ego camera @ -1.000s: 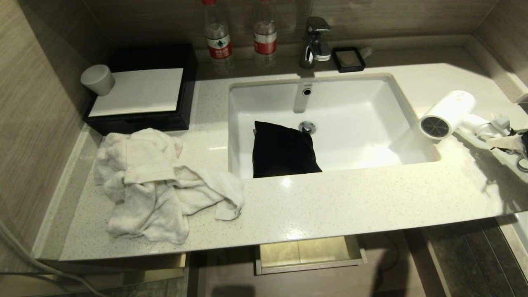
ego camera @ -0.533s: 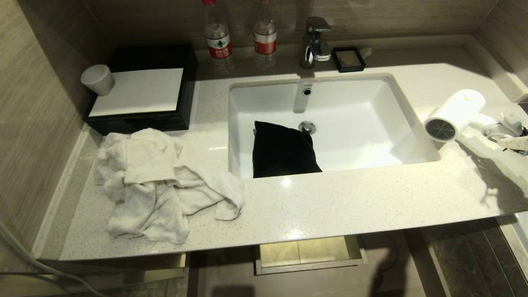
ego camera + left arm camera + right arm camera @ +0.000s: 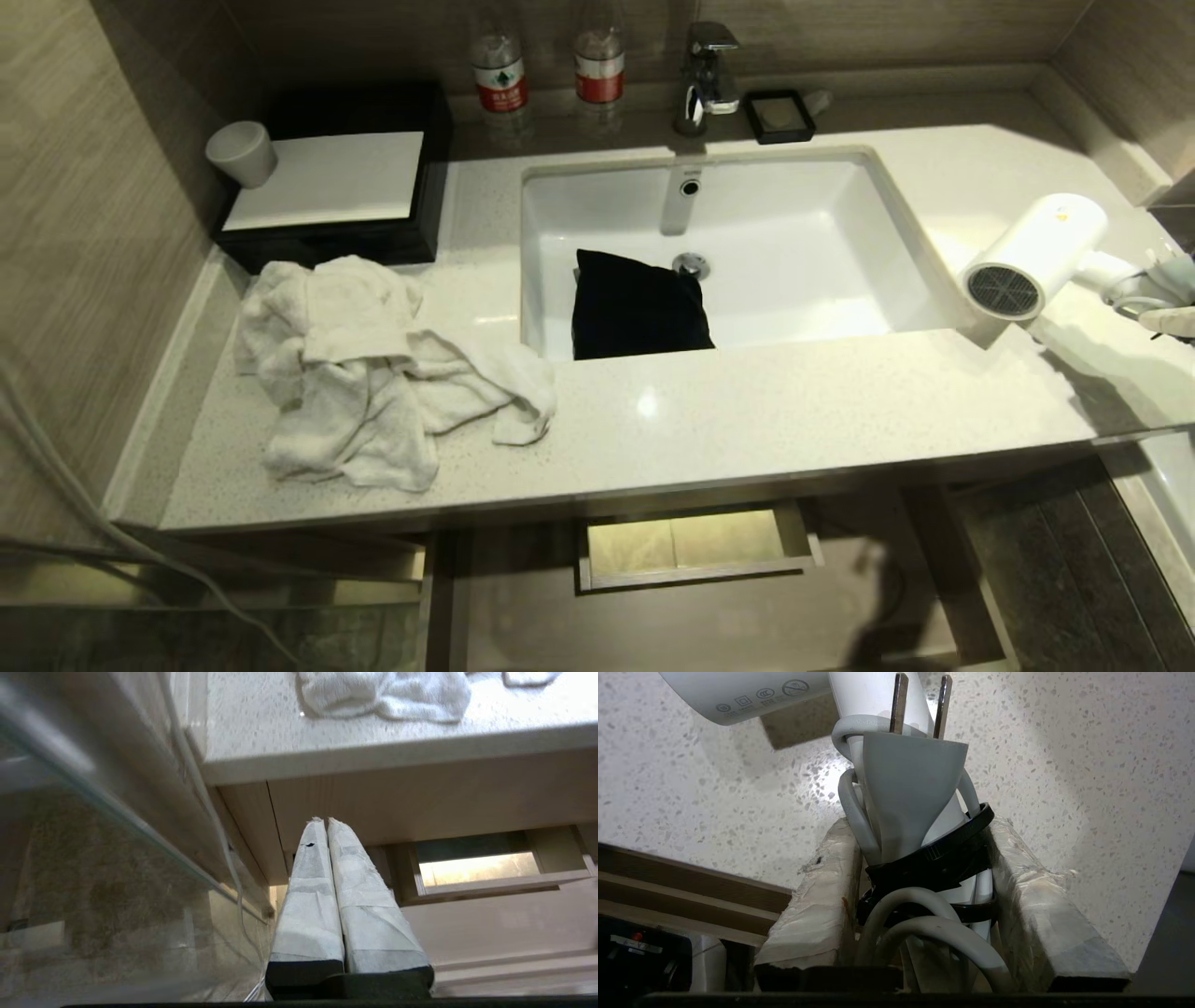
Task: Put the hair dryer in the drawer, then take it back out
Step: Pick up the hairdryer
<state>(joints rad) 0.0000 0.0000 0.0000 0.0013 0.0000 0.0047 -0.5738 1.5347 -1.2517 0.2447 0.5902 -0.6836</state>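
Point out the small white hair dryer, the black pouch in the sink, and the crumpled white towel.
small white hair dryer [image 3: 1046, 245], head view, on its barrel.
black pouch [image 3: 637, 306], head view, its middle.
crumpled white towel [image 3: 355, 373], head view, its centre folds.

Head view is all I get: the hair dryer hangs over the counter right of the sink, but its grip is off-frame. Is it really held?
Observer: Yes. The right gripper has its jaws clamped on the hair dryer at its handle, around the tied cord.
Operator: Where's the plug?
Observer: The plug sticks out between the jaws, prongs toward the barrel.
Operator: And the left arm?
Observer: The left gripper, jaws shut, sits below the countertop edge, facing the open drawer.
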